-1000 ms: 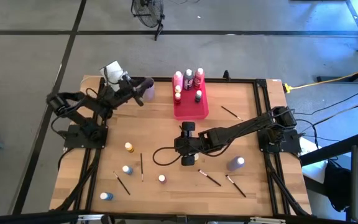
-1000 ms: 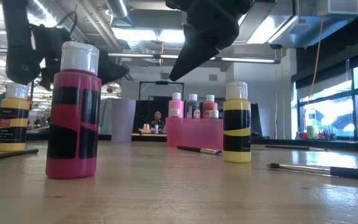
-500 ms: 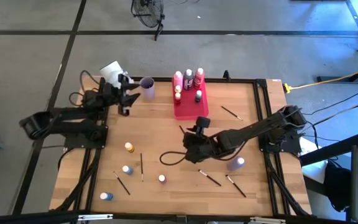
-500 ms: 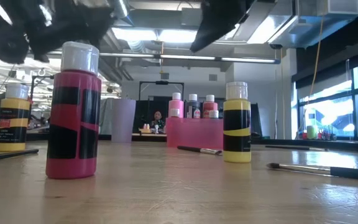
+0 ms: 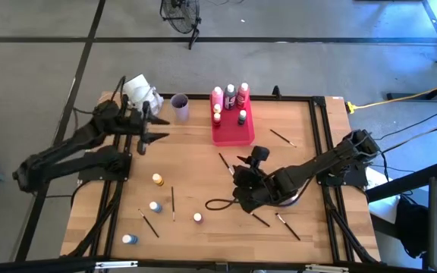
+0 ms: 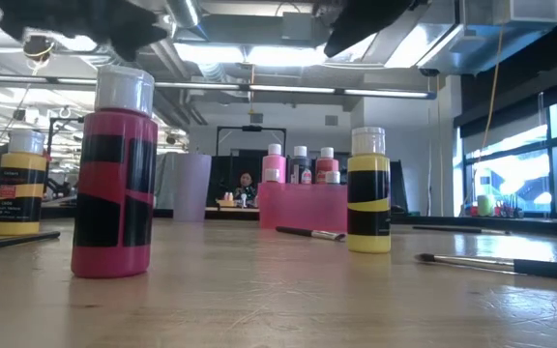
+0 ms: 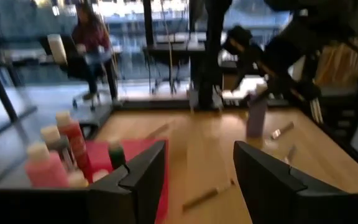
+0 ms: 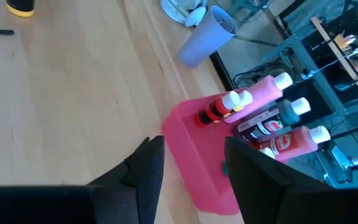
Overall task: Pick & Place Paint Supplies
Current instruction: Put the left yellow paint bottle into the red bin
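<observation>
A pink tray [image 5: 234, 135] at the far middle of the table holds several upright paint bottles [image 5: 230, 95]. A lilac cup [image 5: 179, 106] stands to its left. More bottles stand loose on the table: yellow [image 5: 157, 180], blue [image 5: 155, 206] and red [image 6: 114, 174]. Thin brushes [image 5: 173, 203] lie flat among them. My left gripper [image 7: 197, 155] hangs open and level above the table's far left [image 5: 156, 129], facing the tray. My right gripper [image 8: 194, 149] is open above the table's middle [image 5: 250, 161] and slants down toward the tray. Nothing sits between either pair of fingers.
More brushes lie at the right [image 5: 281, 136] and near right [image 5: 288, 226]. A purple bottle [image 5: 291, 199] stands partly under my right arm, and a black cable loop [image 5: 218, 203] hangs from that arm. A white object [image 5: 139, 89] sits at the far left corner.
My left gripper has risen and drawn back from the lilac cup toward the table's left edge, tipping up from pointing down to level. My right gripper has risen and gone toward the right edge, turning at the wrist. Nothing on the table has moved.
</observation>
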Controlling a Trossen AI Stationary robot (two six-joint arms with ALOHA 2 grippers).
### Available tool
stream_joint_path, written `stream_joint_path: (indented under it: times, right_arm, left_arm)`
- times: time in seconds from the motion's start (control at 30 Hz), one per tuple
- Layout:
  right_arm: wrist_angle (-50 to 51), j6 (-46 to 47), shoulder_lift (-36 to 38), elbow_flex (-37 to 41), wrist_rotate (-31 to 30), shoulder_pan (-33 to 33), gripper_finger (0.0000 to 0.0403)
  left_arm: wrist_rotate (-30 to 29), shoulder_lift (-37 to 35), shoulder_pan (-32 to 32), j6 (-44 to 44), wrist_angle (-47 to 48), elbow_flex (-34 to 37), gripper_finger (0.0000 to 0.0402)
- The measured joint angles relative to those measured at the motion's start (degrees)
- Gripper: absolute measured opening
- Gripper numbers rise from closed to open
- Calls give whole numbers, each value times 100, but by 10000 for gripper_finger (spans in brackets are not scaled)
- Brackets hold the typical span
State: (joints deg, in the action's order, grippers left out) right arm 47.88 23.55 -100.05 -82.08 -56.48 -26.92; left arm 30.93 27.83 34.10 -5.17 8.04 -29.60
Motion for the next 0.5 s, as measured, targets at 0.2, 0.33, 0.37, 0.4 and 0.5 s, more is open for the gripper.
stream_joint_path:
  times: [0.2,0.33,0.37,0.4,0.5]
  right_arm:
    - [41,53,0,0,-49,-29,171]
    - [37,68,0,0,-49,-28,171]
    - [33,70,0,0,-49,-28,171]
    - [33,98,0,0,-49,-28,171]
    - [32,156,0,0,-49,-28,172]
  left_arm:
    - [-1040,-152,-1011,-74,2864,-876,184]
    - [-1324,-110,-1795,52,3164,-859,184]
    - [-1332,-67,-2011,59,3167,-857,184]
    - [-1330,-5,-2235,77,3155,-857,184]
    - [-1549,190,-2893,267,3162,-857,184]
